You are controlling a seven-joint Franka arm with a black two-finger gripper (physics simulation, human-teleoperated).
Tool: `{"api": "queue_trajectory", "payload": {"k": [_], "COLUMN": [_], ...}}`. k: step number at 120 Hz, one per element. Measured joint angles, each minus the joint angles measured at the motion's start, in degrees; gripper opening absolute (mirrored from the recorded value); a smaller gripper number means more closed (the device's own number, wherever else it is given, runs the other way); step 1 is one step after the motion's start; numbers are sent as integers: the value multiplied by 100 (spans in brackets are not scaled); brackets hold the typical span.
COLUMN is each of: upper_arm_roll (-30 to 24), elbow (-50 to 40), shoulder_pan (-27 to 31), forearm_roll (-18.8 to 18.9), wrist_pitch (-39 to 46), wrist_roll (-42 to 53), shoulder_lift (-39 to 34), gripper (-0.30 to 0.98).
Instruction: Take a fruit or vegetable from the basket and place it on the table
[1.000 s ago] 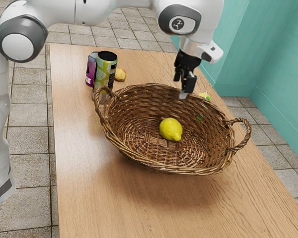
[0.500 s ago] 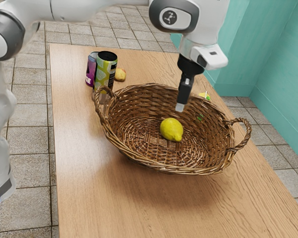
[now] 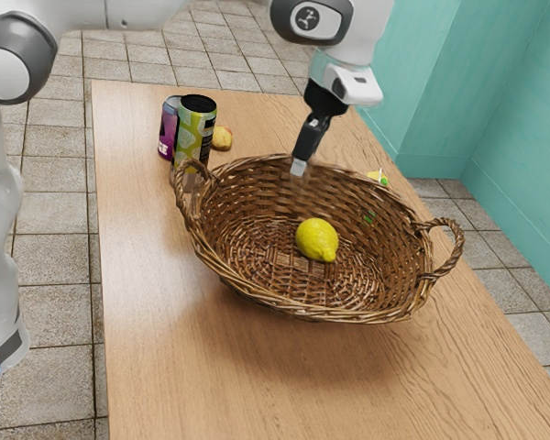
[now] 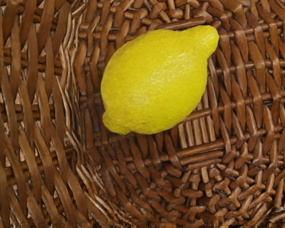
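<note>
Lemon (image 3: 316, 239) within the basket (image 3: 323, 316) edge was judged light, firm, slick; waist hold advised. Tool (image 3: 299, 167) closure could not be determined.

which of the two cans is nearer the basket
The green can, right by one of the basket's handles; the purple can is partly hidden behind it.

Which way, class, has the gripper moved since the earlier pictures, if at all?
Yes: the gripper has moved toward the exterior view's left, judged against the wicker basket.
</note>
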Motion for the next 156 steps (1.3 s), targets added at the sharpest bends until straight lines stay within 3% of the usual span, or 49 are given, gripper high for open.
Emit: {"api": "queue_trajectory", "payload": {"k": [21, 29, 37, 43, 53, 59, 67, 76, 109, 120, 133, 156], "upper_arm_roll": [-16, -752, -543, -1046, -1394, -1104, -1390, -1514, -1565, -1578, -1581, -1653], "elbow": [17, 20, 24, 26, 28, 29, 35, 37, 123, 125, 146, 177], "shoulder_pan": [584, 1526, 1512, 2139, 2622, 2335, 2474, 2240, 186, -225, -100, 1034], "forearm_roll": [-30, -83, -118, -135, -184, -219, -245, -257, -263, -272, -279, -285], "wrist_pitch": [-11, -15, -18, -20, -21, -19, -15, -9, 7, 33, 67, 126], "wrist_roll": [389, 513, 623, 698, 809, 866, 933, 1000, 1198, 1249, 1299, 1369], "shoulder_lift": [41, 68, 119, 135, 180, 196, 206, 215, 232, 292, 354, 402], "gripper": [69, 69, 69, 69, 69, 69, 69, 69, 69, 68, 68, 69]}}
